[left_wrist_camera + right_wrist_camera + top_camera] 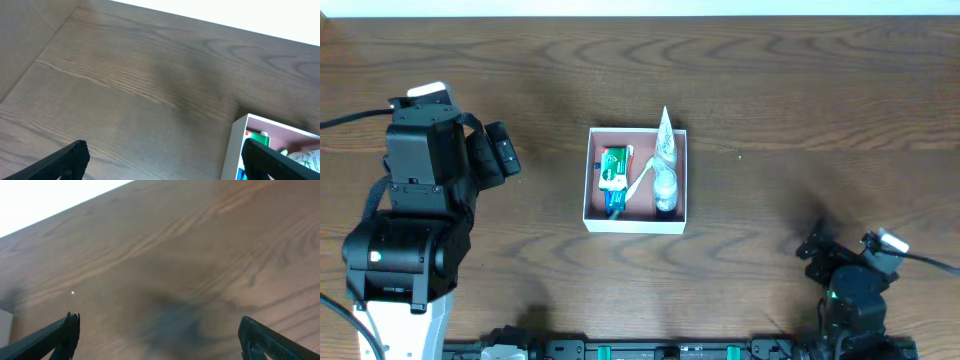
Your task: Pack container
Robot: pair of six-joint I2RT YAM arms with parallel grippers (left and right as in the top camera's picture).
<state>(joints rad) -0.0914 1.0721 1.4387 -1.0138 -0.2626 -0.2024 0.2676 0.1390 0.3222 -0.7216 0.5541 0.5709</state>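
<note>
The container is a shallow square box with white walls and a pale pink floor at the table's middle. Inside lie a green-and-white packet, a blue item under it, a white tube and a small clear bottle. My left gripper is open and empty, left of the box; in the left wrist view the box corner shows by the right finger. My right gripper is open and empty at the front right, over bare wood.
The wooden table runs to a white edge at the back. The left arm's bulky body stands at the front left, the right arm's base at the front right.
</note>
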